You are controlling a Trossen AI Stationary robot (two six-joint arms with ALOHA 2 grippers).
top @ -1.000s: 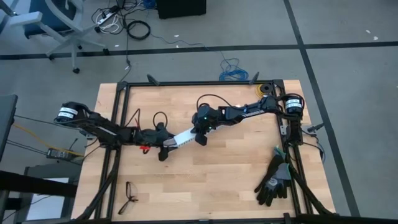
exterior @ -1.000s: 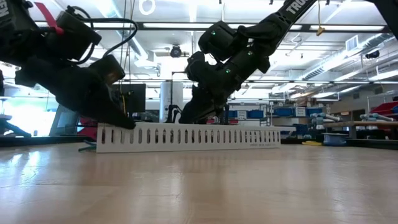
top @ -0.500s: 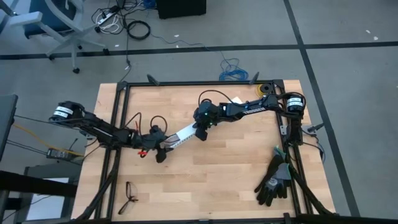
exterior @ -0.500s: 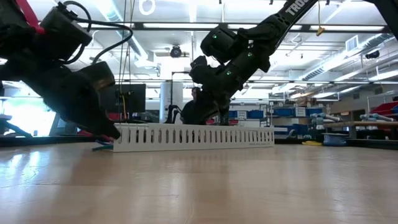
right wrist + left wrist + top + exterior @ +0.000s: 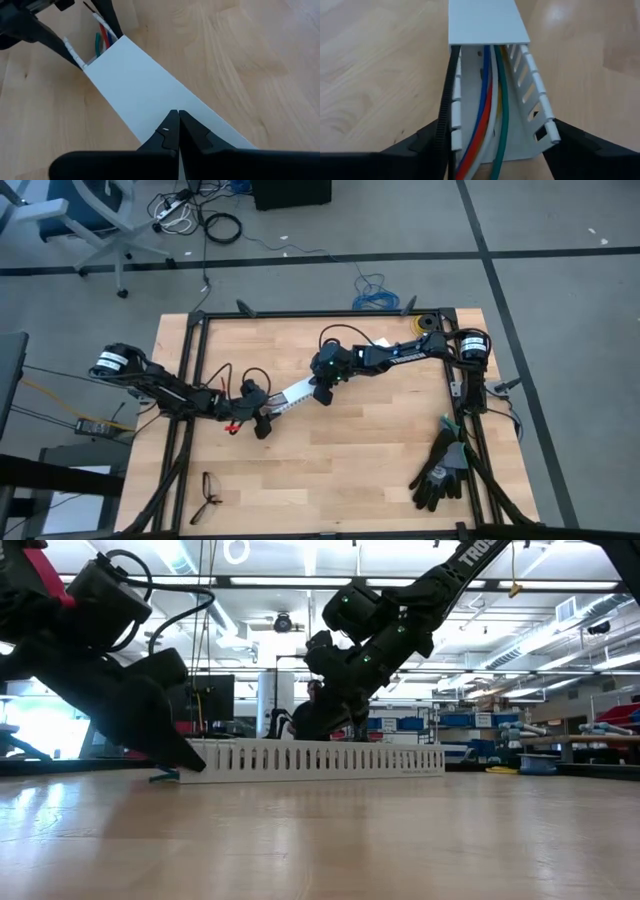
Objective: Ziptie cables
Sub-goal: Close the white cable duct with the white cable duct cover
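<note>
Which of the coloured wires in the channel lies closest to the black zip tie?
The blue wire. In the left wrist view it runs nearest the black zip tie along the channel wall; the red, white and green wires lie farther across.

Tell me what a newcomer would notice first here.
Mid-table, both arms meet at a white slotted channel. The left tool straddles its open end, where coloured cables run inside; the shut right tool presses on its cover. Black gloves lie at the table's right edge.
</note>
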